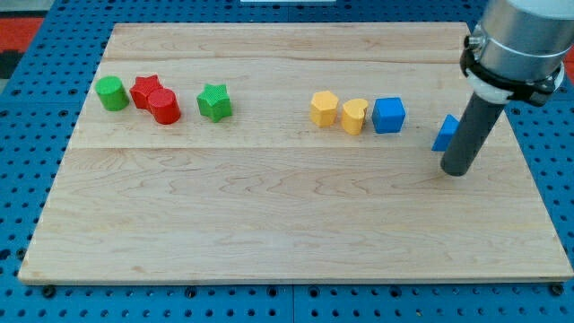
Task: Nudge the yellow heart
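The yellow heart (pixel 354 116) lies right of the board's middle, between a yellow pentagon-like block (pixel 324 108) on its left and a blue cube (pixel 388 115) on its right; it stands close to both. My tip (pixel 456 170) rests on the board at the view's right, well right of and a little below the heart. The rod partly hides a second blue block (pixel 444 133) just to the left of it; that block's shape is not clear.
At the view's left stand a green cylinder (pixel 112 93), a red star (pixel 145 90), a red cylinder (pixel 165 106) touching the star, and a green star (pixel 214 101). The wooden board (pixel 287 224) lies on a blue pegboard.
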